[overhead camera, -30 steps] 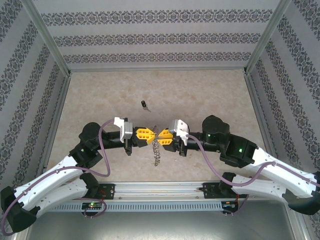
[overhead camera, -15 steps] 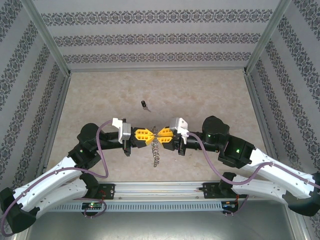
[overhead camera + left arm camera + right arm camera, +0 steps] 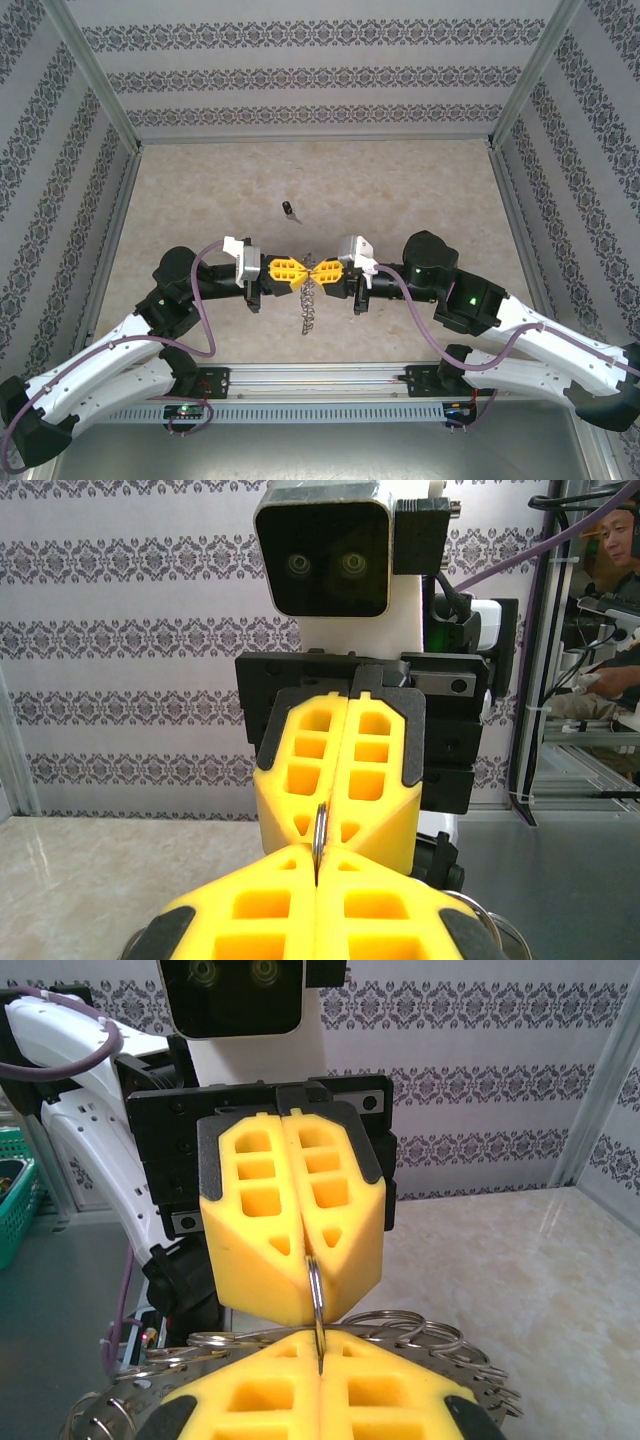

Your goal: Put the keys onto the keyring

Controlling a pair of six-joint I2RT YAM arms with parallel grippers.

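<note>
From above, the left end effector (image 3: 303, 272) and right end effector (image 3: 318, 272) met tip to tip, both closed, with the keyring (image 3: 308, 305) dangling just beneath their meeting point. The key (image 3: 289, 211) lay on the table (image 3: 420, 190) well beyond both tips, touched by nothing.

On the left wrist camera, its yellow fingers were pressed together on a thin wire loop (image 3: 320, 832), and the opposing fingers pinched that same loop from the far side.

On the right wrist camera, same pinch, plus more loops fanning out just under its own fingers.

The risk, I'd say: two grips on one slim loop. Any pull apart could bend it or let it slip, dropping the keyring. And neither end effector was free for the key.

The overhead view placed the key; the wrist views settled the pinch.
</note>
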